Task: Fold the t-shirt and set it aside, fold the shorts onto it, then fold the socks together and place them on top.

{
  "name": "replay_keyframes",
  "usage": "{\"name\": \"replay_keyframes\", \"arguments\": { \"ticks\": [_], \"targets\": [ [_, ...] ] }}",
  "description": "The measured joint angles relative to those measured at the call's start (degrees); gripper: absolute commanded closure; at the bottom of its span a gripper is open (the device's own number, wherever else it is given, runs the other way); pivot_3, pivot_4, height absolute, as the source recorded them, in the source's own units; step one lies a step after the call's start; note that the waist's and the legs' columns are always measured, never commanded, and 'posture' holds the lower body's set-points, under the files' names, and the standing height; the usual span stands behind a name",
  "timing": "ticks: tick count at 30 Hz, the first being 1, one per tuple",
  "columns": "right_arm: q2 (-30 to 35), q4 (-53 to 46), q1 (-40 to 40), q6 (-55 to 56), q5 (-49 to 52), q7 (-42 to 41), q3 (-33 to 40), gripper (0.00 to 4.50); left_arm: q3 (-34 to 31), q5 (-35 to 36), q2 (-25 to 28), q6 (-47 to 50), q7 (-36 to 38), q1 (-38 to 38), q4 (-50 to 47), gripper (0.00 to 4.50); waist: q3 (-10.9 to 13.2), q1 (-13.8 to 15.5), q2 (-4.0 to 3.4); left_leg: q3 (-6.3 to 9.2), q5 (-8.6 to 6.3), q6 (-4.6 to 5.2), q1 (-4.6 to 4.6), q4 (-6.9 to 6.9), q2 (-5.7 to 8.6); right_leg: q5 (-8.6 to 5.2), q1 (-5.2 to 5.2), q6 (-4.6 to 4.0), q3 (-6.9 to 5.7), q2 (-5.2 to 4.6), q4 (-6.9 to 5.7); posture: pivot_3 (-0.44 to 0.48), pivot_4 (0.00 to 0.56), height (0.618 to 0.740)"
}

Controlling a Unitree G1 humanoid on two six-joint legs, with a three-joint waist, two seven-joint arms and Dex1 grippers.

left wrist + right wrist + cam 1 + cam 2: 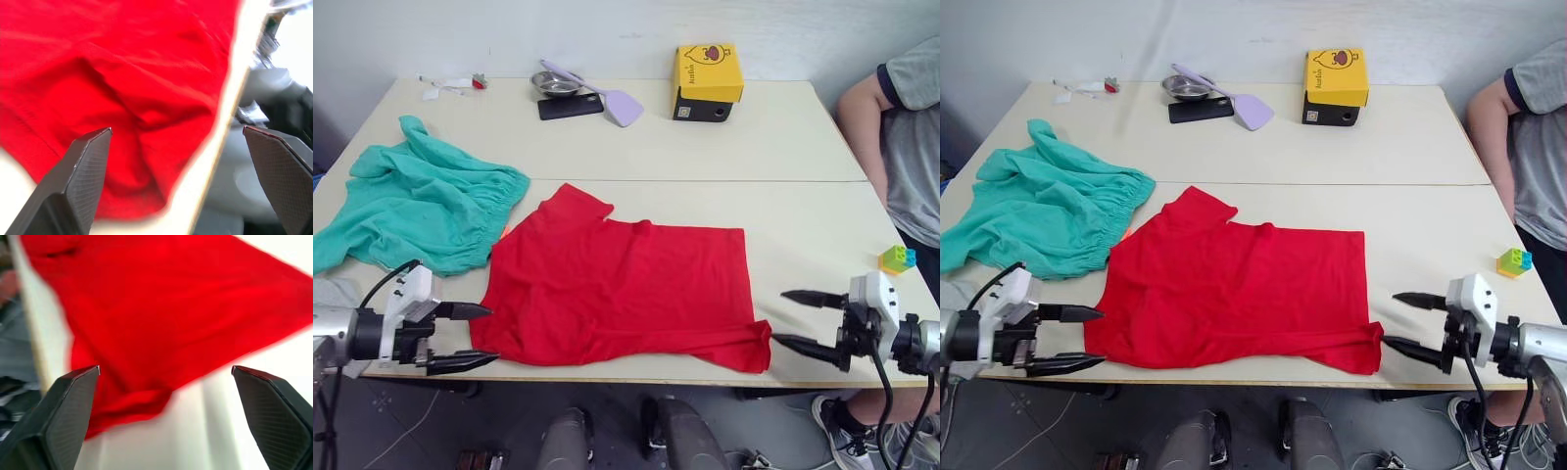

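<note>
While the t-shirt [622,289] lies spread out on the near half of the surface [803,137], both arms reach in low from the two sides at its near edge. The left gripper [478,338] sits just beside the shirt's near left corner, fingers spread wide and pointing toward the cloth, holding nothing. The right gripper [795,319] sits just off the shirt's near right corner, which is rumpled and slightly folded over; its fingers are also wide apart and empty, pointing inward at the fabric. Each forearm lies roughly level with the surface's front edge, the two grippers facing each other across the shirt.

The shorts [416,206] lie crumpled on the left side of the surface, their hem touching or just overlapping the shirt's left sleeve. A light grey bit of fabric, seemingly the socks [335,294], shows at the near left edge, beside the left arm.
</note>
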State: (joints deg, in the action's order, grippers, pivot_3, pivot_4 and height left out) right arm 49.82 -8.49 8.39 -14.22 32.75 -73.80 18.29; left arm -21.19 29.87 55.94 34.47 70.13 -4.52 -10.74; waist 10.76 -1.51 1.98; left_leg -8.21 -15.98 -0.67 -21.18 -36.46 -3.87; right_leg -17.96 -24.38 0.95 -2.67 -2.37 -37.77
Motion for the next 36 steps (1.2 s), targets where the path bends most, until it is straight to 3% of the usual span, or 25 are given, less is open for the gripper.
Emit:
{"name": "replay_keyframes", "arguments": {
  "ticks": [4,10,15,18,29,30,36],
  "targets": [
    [-1.71,-6.44,0.47,0.63,0.44,0.99,-1.25,0.04,2.38,2.00,-2.70,5.11,-4.63,2.70,-2.11,0.00,-0.03,-0.23,0.05,-0.01,0.03,-0.04,0.03,0.02,0.00,0.03,0.03,0.04,0.01,0.00,0.00,0.000,0.150,0.740],
    [-3.23,-7.87,1.35,2.97,-2.62,2.18,-5.35,0.04,8.02,0.64,-4.30,6.44,-9.53,4.46,-2.06,0.00,-0.03,-0.16,0.05,-0.02,0.01,-0.09,0.00,0.04,0.02,0.02,-0.01,0.04,0.02,0.00,0.01,0.000,0.150,0.740],
    [-3.25,-9.67,0.67,2.76,-3.14,4.08,-6.98,0.04,9.04,1.16,-5.25,9.31,-11.58,5.62,-1.97,0.00,-0.03,-0.09,0.05,-0.01,0.01,-0.08,0.01,0.04,0.02,0.02,0.00,0.04,0.01,-0.01,0.00,0.000,0.150,0.740],
    [-3.24,-9.71,0.42,2.50,-3.13,4.58,-7.01,0.00,9.21,1.70,-6.19,10.58,-12.46,6.11,-1.97,0.64,-0.03,-0.07,0.06,0.00,0.01,-0.08,0.00,0.03,0.03,0.02,0.00,0.04,0.01,-0.01,0.00,0.000,0.150,0.740],
    [-3.24,-9.21,-0.52,2.36,-3.25,4.82,-7.09,0.00,8.44,5.14,-6.06,13.49,-12.73,5.02,-2.21,4.27,-0.03,-0.08,0.06,0.00,0.02,-0.08,0.00,0.03,0.04,0.02,0.00,0.04,0.01,-0.02,0.00,0.000,0.150,0.740],
    [-3.25,-9.16,-0.67,2.39,-3.30,4.84,-7.15,0.00,7.86,5.76,-6.35,13.64,-13.04,5.00,-2.21,4.47,-0.03,-0.08,0.06,0.01,0.02,-0.08,0.00,0.03,0.04,0.02,0.00,0.04,0.01,-0.03,0.00,0.000,0.150,0.740],
    [-3.28,-8.63,-0.85,2.70,-3.68,5.30,-7.95,0.00,1.03,9.34,-6.56,17.13,-15.46,3.43,-2.18,4.47,-0.03,-0.24,0.06,0.03,0.02,-0.08,0.01,0.03,0.01,0.02,0.00,0.03,-0.01,-0.01,0.00,0.000,0.150,0.740]
  ]
}}
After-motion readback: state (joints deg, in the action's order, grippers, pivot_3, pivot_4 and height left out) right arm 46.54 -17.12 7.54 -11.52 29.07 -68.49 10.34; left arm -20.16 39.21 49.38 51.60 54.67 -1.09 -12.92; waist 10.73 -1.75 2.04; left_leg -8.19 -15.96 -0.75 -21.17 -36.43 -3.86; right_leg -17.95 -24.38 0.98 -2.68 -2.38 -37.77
